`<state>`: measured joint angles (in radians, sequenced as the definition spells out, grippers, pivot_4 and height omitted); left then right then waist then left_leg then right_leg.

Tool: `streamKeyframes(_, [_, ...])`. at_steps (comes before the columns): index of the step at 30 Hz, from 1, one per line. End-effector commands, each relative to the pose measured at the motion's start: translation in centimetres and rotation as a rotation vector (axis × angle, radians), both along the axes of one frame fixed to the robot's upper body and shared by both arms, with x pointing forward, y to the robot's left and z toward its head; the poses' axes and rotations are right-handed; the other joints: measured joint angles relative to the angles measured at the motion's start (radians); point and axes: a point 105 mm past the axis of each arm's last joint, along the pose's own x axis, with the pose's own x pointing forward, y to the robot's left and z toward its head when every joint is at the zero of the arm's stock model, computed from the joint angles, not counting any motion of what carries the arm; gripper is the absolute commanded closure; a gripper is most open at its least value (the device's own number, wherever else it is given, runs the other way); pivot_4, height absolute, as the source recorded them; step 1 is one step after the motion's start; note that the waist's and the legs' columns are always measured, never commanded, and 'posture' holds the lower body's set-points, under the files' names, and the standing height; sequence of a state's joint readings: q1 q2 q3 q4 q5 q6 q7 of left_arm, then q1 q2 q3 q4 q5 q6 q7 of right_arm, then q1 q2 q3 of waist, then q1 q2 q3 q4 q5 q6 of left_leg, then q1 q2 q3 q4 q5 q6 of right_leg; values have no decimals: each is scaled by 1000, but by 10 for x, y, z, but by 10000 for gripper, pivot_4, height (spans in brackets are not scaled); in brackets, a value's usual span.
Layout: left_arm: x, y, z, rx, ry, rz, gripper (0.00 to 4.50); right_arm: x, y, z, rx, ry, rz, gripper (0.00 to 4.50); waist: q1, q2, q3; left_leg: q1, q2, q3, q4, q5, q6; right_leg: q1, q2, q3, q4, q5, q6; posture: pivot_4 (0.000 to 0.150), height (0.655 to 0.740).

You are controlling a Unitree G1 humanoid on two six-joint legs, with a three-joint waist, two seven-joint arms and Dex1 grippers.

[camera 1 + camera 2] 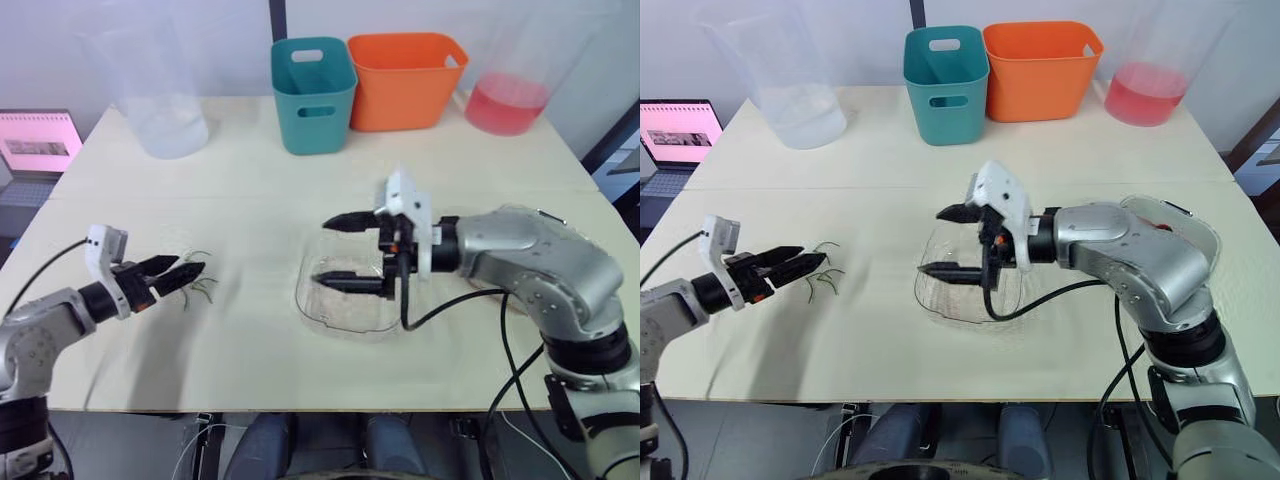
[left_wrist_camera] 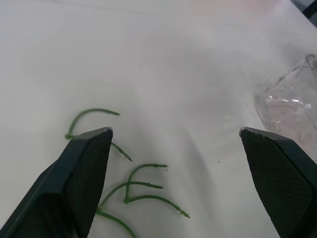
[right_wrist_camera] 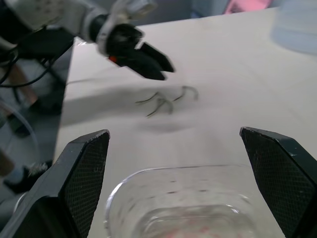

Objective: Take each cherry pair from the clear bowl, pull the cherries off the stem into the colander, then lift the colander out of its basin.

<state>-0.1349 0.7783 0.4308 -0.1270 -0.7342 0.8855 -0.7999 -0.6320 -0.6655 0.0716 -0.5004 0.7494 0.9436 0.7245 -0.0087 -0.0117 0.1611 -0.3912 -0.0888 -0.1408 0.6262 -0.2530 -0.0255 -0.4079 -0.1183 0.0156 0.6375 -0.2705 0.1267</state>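
The clear bowl [image 1: 345, 310] sits mid-table and I see no cherries in it, only a faint pink trace. My right gripper [image 1: 336, 252] hovers open over the bowl's left rim, both fingers well above it. In the right wrist view the bowl [image 3: 173, 208] lies below the wide-spread fingers. Several bare green stems [image 1: 200, 286] lie on the table to the left. My left gripper [image 1: 182, 272] is open right beside them, low over the table, with nothing held. The stems [image 2: 133, 183] also appear between its fingers in the left wrist view.
A teal tub [image 1: 313, 95] and an orange tub [image 1: 405, 80] stand side by side at the back. A clear jug of water [image 1: 165, 120] is back left, a jug of pink liquid [image 1: 510, 100] back right. A laptop [image 1: 40, 140] sits off the table's left.
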Motion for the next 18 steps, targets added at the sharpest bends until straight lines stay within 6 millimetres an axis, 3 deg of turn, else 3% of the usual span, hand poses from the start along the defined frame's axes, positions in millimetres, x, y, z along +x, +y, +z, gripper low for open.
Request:
streamKeyframes(1, [1,-15,49,120,-187,-116,441,18,-35,34,163,-136,-187,0,3,0,0,0,0,0,0,0,0,0,0,0,0,0,0,1500,7400])
streamKeyframes(5, [2,-47,82,147,-314,-256,441,27,-95,43,223,-94,-406,0,12,0,0,0,-1,1,0,0,0,1,-1,1,-2,0,0,1500,7400])
streamKeyframes(10, [11,-78,92,149,-406,-316,441,6,-187,51,346,-87,-683,0,23,1,0,0,-1,2,-1,0,0,2,-1,1,-4,0,0,1500,7400])
streamKeyframes(13, [21,-69,87,134,-417,-253,441,-18,-228,37,331,-94,-837,0,20,1,0,0,0,2,-1,0,0,2,0,1,-4,0,0,1500,7400])
streamKeyframes(18, [26,-34,70,117,-411,-138,441,-56,-282,11,347,-66,-1057,0,-1,3,-1,3,1,7,-4,-1,2,2,0,4,-2,0,0,1500,7400])
